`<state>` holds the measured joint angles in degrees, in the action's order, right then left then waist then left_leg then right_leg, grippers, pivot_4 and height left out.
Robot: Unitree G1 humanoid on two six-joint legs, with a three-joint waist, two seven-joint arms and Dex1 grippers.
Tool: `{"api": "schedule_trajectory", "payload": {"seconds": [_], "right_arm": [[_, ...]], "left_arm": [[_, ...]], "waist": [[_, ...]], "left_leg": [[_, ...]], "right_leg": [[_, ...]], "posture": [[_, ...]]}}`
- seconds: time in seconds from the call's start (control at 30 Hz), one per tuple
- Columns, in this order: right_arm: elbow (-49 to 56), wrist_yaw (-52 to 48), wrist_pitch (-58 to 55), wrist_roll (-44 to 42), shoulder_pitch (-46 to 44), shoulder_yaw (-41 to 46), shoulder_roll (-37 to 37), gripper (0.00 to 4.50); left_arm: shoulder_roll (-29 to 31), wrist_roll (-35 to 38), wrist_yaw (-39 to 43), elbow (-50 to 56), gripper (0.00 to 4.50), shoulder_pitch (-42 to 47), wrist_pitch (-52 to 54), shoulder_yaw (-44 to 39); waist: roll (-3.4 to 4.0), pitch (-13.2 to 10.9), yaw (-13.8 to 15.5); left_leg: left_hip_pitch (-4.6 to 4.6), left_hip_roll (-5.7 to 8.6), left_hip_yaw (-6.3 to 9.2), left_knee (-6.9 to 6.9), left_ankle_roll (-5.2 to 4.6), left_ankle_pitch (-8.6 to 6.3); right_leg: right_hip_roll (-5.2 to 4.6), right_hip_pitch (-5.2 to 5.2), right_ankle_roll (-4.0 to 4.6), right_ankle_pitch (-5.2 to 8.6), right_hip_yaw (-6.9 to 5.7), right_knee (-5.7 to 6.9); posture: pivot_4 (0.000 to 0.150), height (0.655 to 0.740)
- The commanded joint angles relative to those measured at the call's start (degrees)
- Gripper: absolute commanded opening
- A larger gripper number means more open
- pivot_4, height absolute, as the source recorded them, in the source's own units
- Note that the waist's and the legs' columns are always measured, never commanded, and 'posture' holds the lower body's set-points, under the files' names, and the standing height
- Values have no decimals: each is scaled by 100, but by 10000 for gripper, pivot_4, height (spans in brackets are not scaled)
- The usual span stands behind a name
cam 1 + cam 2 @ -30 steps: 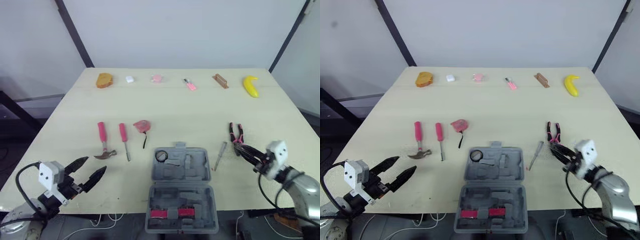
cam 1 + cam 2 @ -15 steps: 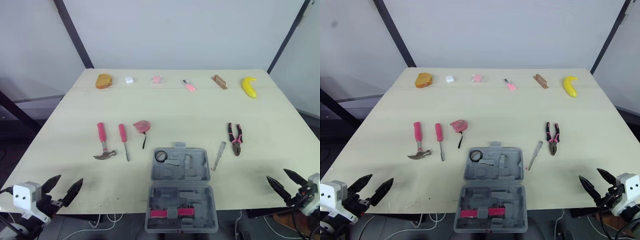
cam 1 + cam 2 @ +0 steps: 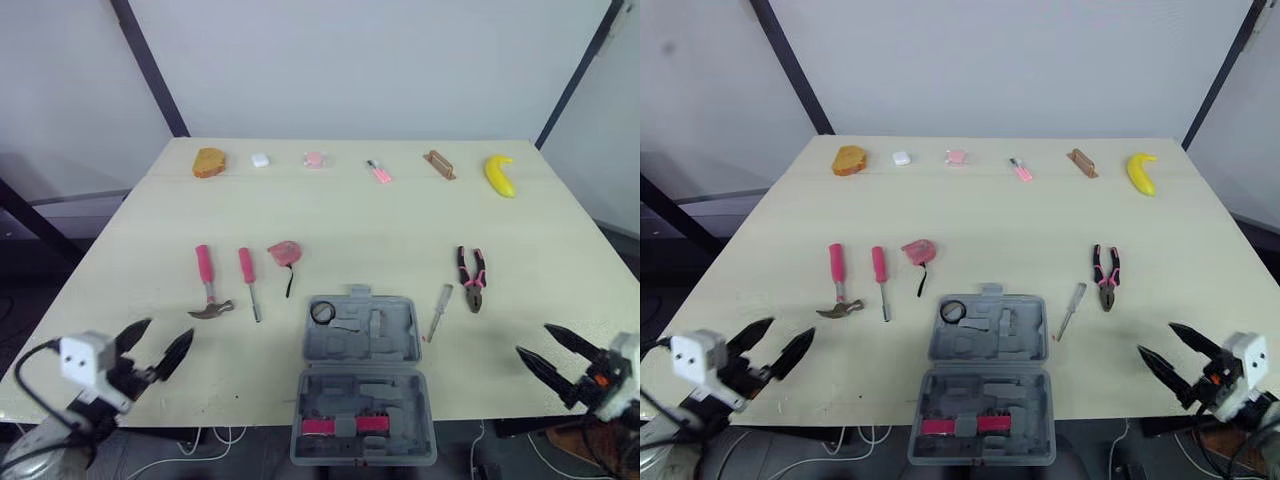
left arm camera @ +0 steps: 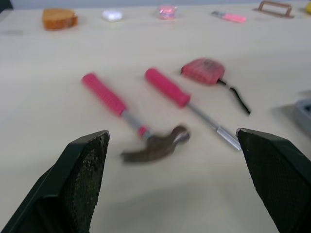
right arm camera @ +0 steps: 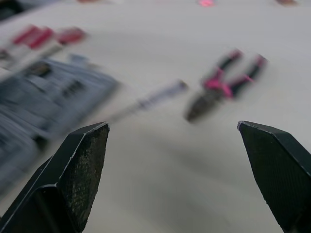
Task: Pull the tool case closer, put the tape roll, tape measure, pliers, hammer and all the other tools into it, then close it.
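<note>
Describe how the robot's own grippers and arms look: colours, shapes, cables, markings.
The left gripper and the right gripper each have two black fingers, broad at the base and tapering to points, with a grainy surface. Behind each sits a white boxy block. A black cable loops from the left block. The right gripper carries a small orange mark. The left arm shell is grey.

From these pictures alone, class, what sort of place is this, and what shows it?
Likely a test lab, not a workshop: a pale table before blank walls, hammer and pliers laid neatly beside an open tool case, a banana at the far edge.
</note>
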<state>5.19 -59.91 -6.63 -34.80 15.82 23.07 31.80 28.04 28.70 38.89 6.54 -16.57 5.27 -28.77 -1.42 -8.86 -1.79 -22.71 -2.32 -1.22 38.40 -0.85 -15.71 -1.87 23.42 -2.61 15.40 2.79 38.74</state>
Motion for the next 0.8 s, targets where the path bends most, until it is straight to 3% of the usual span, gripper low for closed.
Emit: {"api": "schedule_trajectory", "payload": {"seconds": [0.03, 0.23, 0.43, 0.6, 0.8], "right_arm": [[394, -73, -145, -139, -107, -84, 133, 44650], [567, -392, -91, -177, -290, -285, 232, 44650], [799, -515, -120, -111, -693, -632, 305, 44650], [1027, -372, -213, -153, -908, -810, 265, 44650], [1120, -253, -306, -150, -1064, -911, 293, 44650]], "left_arm": [[-125, -394, -704, 503, 45000, 114, 247, 240], [-427, -758, -1672, 1119, 45000, 514, 958, 781], [-1031, -1420, -2678, 1340, 45000, 1397, 1755, 1831], [-1697, -1882, -3503, 770, 45000, 2144, 2067, 2246], [-2029, -2268, -3746, -264, 45000, 2975, 1932, 2545]], "waist": [[-1, 0, 9], [0, -1, 78], [-1, 0, 115], [1, 1, 132], [0, 0, 142]], "left_leg": [[-1, 3, 1, 0, 0, 0], [-2, 9, 7, 4, 0, 0], [-2, 19, 11, 13, 0, 0], [-2, 19, 16, 14, 0, 1], [-4, 23, 24, 22, 0, 1]], "right_leg": [[0, 0, 0, 0, -1, 0], [2, -2, -1, -1, -5, 3], [6, -8, -6, -4, -5, 4], [10, -8, -5, -5, -8, 7], [10, -15, -8, -6, -14, 6]], "posture": [[1500, 7400], [1500, 7400], [1500, 7400], [1500, 7400], [1500, 7400]]}}
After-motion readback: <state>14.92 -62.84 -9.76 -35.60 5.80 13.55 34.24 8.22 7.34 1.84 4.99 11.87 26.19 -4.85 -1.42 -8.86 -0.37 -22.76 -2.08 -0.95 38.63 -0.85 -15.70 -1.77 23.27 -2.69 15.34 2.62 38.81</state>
